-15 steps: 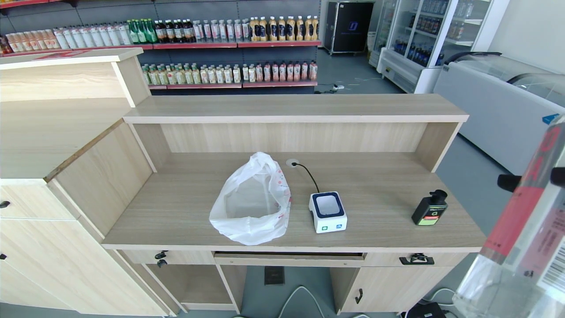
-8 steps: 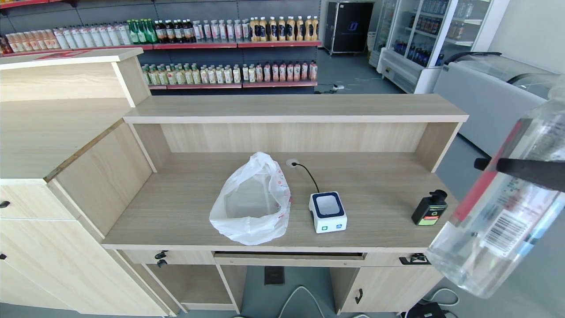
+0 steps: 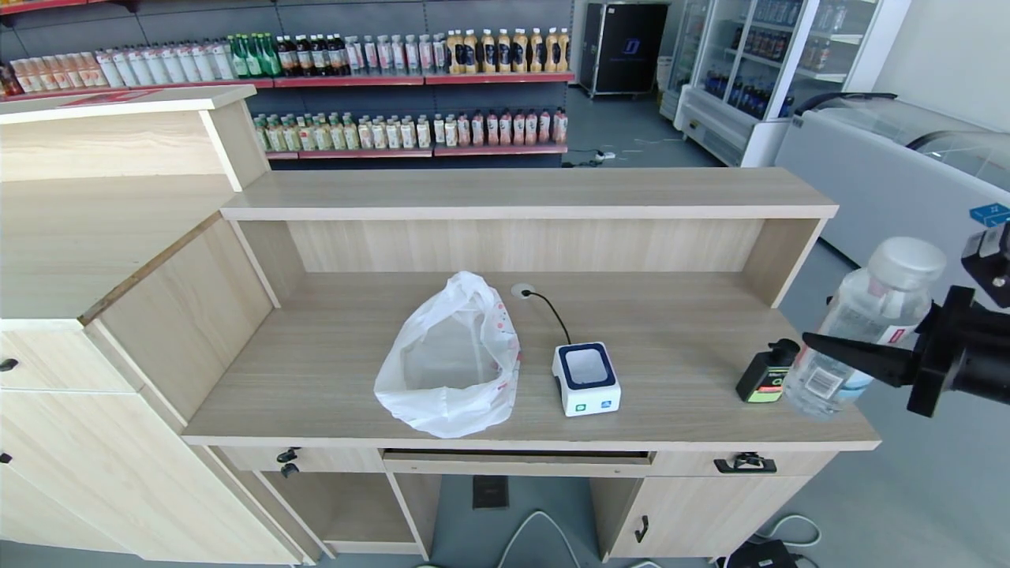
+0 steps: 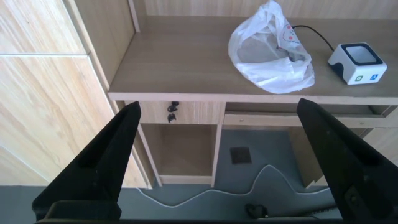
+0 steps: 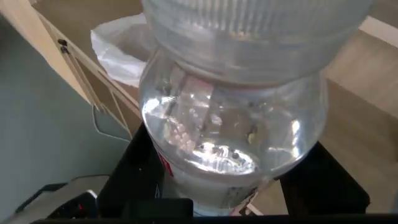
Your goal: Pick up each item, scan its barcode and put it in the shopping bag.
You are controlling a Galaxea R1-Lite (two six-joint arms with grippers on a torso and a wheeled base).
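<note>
Gripping a clear plastic water bottle (image 3: 860,331), the right jaws hold it tilted, a small black pump bottle (image 3: 768,372) standing just past them on the surface (image 3: 678,331). Swung low toward the white square scanner (image 3: 585,377), it could topple that pump bottle; the left jaws gape empty.

Clear bottle (image 5: 230,124) between the dark jaws, white shopping bag (image 5: 118,46) behind
</note>
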